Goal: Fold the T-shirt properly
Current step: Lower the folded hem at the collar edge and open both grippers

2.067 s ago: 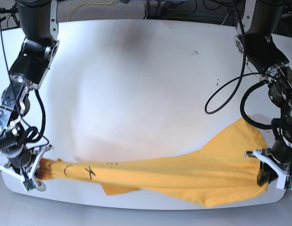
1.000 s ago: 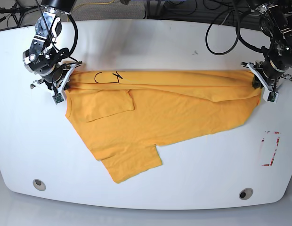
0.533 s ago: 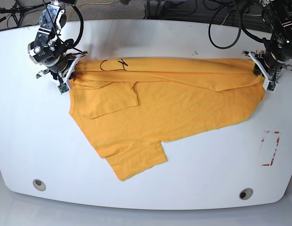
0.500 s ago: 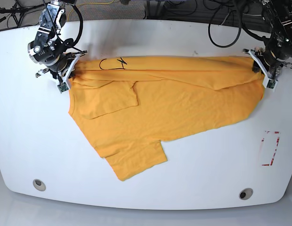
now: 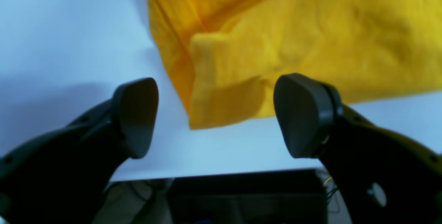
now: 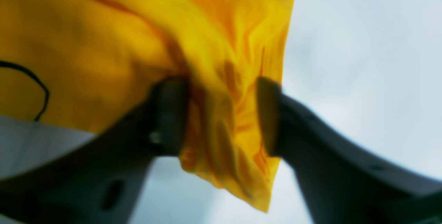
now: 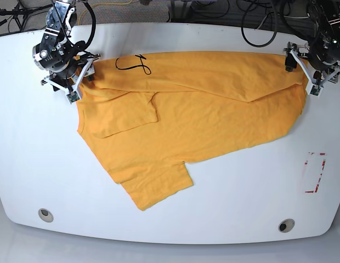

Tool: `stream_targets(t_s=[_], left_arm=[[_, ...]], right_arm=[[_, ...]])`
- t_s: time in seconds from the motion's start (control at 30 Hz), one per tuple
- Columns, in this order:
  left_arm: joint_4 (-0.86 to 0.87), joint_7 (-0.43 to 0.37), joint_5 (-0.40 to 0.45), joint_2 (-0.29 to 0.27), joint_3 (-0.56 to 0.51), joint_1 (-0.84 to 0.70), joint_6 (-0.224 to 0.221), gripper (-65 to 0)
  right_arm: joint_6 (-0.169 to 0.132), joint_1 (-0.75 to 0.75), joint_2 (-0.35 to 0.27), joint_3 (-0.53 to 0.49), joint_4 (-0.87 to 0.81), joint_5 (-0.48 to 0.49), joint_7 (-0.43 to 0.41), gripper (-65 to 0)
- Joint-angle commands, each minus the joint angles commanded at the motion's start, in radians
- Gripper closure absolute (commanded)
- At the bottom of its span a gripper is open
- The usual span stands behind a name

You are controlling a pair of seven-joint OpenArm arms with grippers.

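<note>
The orange-yellow T-shirt (image 7: 186,109) lies spread on the white table, its top edge stretched along the far side, with black writing (image 7: 131,63) near the left end. One sleeve lies folded over the body, and the other corner points toward the near edge. My right gripper (image 7: 81,78) is at the shirt's left end. In the right wrist view this gripper (image 6: 222,113) is opening around a bunched fold of the T-shirt (image 6: 103,44). My left gripper (image 7: 303,74) is at the right end. In the left wrist view it (image 5: 215,113) stands open, and the T-shirt corner (image 5: 293,27) lies flat just beyond its fingers.
The white table (image 7: 241,192) carries a red rectangle mark (image 7: 314,172) at the right and two round holes (image 7: 45,214) (image 7: 286,225) near the front edge. The table's far edge and dark clutter (image 5: 241,196) lie right behind my left gripper.
Both arms dragged the shirt from the near edge to the far side, spreading it flat. In the last half second the top edge moved farther back and my left gripper let go.
</note>
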State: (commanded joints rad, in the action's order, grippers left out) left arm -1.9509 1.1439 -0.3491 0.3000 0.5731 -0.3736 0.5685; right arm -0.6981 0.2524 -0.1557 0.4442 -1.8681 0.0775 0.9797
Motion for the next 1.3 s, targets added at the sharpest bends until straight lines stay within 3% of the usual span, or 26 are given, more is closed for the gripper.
stream_targets(t_s=[0.13, 0.2, 0.27, 0.4, 0.57, 0.87, 1.0, 1.17, 1.3], left_arm=[[-0.002, 0.025, -0.003, 0.026, 0.078, -0.020, 0.026, -52.6], [-0.002, 0.034, -0.003, 0.029, 0.114, -0.020, 0.061, -52.6], [-0.002, 0.038, -0.002, 0.029, 0.170, -0.020, 0.129, -52.6], [-0.002, 0.038, -0.002, 0.029, 0.256, -0.006, 0.130, -52.6], [0.002, 0.041, -0.002, 0.020, 0.288, 0.037, 0.130, -52.6], [0.002, 0.040, 0.002, -0.130, 0.259, 0.055, 0.130, -52.5], [0.002, 0.038, 0.005, -0.190, 0.224, 0.074, 0.130, -52.4], [0.002, 0.035, 0.006, -0.236, 0.184, 0.072, 0.130, -52.4], [0.005, 0.035, 0.006, -0.241, 0.175, 0.077, 0.130, -52.4]], right_arm=[[0.000, 0.000, 0.000, 0.000, 0.000, 0.000, 0.000, -45.7], [0.000, -0.002, 0.000, 0.000, 0.000, 0.000, 0.000, -45.7], [0.000, -0.002, 0.000, 0.000, -0.003, 0.000, 0.000, -45.7], [0.000, -0.002, 0.000, 0.002, -0.018, 0.000, 0.000, -45.7], [0.000, -0.002, 0.000, 0.000, -0.081, 0.008, 0.003, -45.7], [0.000, -0.025, 0.002, 0.000, -0.101, 0.009, 0.005, -45.7], [0.000, -0.034, 0.031, 0.003, -0.100, -0.002, 0.005, -45.7], [0.000, -0.028, 0.012, 0.005, -0.100, -0.002, 0.005, -45.7], [0.000, -0.021, 0.000, 0.005, -0.100, -0.002, 0.006, -45.7]])
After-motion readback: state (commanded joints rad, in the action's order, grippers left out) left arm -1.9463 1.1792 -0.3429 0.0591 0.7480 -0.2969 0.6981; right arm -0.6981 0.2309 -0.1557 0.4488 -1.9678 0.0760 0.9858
